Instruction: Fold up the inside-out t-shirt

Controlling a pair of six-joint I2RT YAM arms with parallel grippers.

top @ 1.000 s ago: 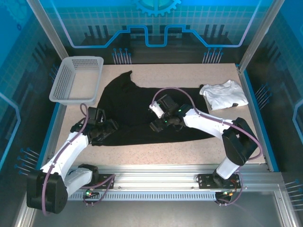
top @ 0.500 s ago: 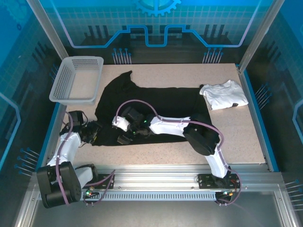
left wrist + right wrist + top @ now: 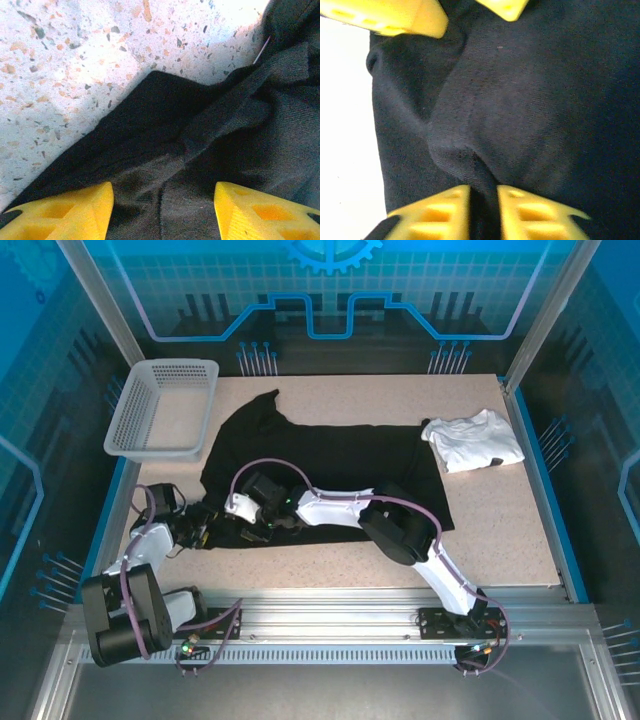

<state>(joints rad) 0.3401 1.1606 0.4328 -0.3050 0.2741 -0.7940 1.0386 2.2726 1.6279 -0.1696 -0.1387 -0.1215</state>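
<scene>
Two grippers now meet at the near-left hem of the large black short-sleeved cloth t-shirt (image 3: 330, 455); you had them well apart a second ago.

- Right gripper (image 3: 483, 190): a second ago it sat over the middle of the shirt with its fingers spread. It has since swept left across the cloth, and its yellow fingers are now nearly together, pinching a raised ridge of black fabric between them.
- Left gripper (image 3: 162, 187): it has drawn back toward the left edge of the table. Its fingers stand wide apart over the shirt's corner and clamp nothing. A folded band of cloth runs under the gap, and bare tabletop shows just beyond the corner.
- Shirt: it lies spread flat across the middle of the speckled beige stone-look tabletop (image 3: 400, 400), one sleeve pointing to the far left. You can see black cloth only, with no print or tag. Its outline matches the earlier frames.
- Farther back, unmoved: the small folded white cloth garment (image 3: 472, 440) lies at far right, just beside the shirt's edge. The pale grey plastic mesh basket (image 3: 175, 365) sits at the far-left corner.
- Surroundings: a ribbed aluminium rail (image 3: 330, 615) carries both arm bases at the near edge. Blue translucent panels (image 3: 330, 290) with a grid pattern close the back and sides.
</scene>
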